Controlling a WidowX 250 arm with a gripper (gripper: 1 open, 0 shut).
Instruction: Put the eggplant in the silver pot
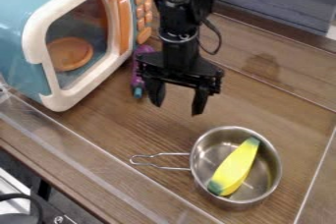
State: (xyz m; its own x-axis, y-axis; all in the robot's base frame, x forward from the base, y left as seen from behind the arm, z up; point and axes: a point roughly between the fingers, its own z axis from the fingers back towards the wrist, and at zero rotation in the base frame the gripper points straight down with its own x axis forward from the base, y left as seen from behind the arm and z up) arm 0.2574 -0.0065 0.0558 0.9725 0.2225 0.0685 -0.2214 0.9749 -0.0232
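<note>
Bench [122, 150]: wooden top under everything, leaving room between microwave and pot, likely so the arm can work from either side.

Toy microwave [69, 33]: teal and white, at ten o'clock, its window side turned toward the bench's middle; it probably serves only as an obstacle here.

Hand [179, 106]: near the middle, above the bench, fingers apart with nothing between them. It points downward, which would suit a grasp from above; to reach the eggplant it should shift toward ten o'clock.

Silver pot [207, 171]: at five o'clock, upright and open at the top, so a thing can be let go into it from above. Its wire handle [160, 159] reaches out toward nine o'clock, out of the way of the opening.

Yellow-green toy [234, 167]: lying inside the pot, held in by the wall; it takes up room, so the eggplant may have to rest on it or beside it.

Eggplant [138, 78]: at eleven o'clock, on the bench just beside the microwave, partly hidden by the hand. That closeness leaves little room for a finger on the microwave side.
</note>
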